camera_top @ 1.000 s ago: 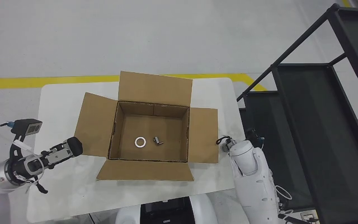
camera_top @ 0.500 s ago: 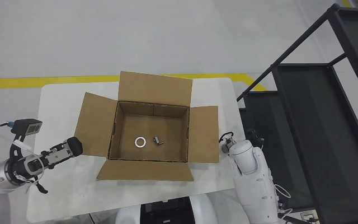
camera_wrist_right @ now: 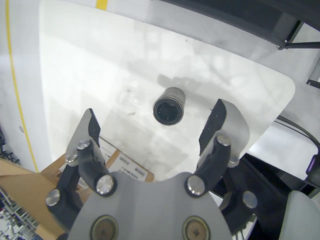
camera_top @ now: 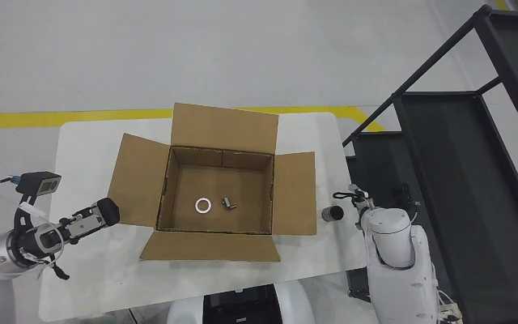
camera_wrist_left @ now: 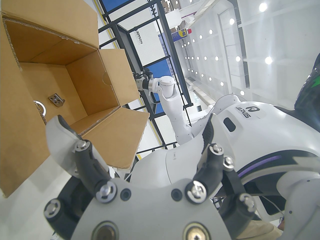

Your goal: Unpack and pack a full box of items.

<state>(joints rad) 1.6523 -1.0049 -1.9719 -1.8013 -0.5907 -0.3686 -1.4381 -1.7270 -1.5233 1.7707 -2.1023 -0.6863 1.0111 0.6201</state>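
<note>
- Top view: open cardboard box [camera_top: 225,128] in the middle of the white table [camera_top: 89,154], all four flaps folded out.
- On the box floor lie a white ring [camera_top: 202,206] and, touching or just beside it at its 3 o'clock, a small metal block [camera_top: 229,202].
- Metal cylinder [camera_top: 331,214] stands on end on the bare table at the box's 3 o'clock, just past the right flap. It is apart from the flap.
- Right wrist view: the cylinder [camera_wrist_right: 169,108] is a silver sleeve with grooves near the rim and a dark bore ribbed on the inside. From above it reads as a dark-topped stub.
- Right gripper [camera_wrist_right: 155,107]: fingers spread wide, black ribbed pads facing inward, nothing held. The cylinder sits on the table beyond the tips, touching neither.
- White barcode stickers [camera_wrist_right: 125,162] are on the outer face of a box flap. The print is too small to make out.
- Left wrist view: the block [camera_wrist_left: 56,99] shows several drilled holes. The ring [camera_wrist_left: 41,107] is half hidden by the near box wall.
- Left gripper [camera_top: 101,213] is over the table at the box's 8 o'clock, just off the left flap. Its fingers [camera_wrist_left: 60,131] are apart and empty.
- Black shelf rack [camera_top: 453,146] stands at the table's 3 o'clock, and a yellow floor line [camera_top: 81,118] runs at 12 o'clock.
</note>
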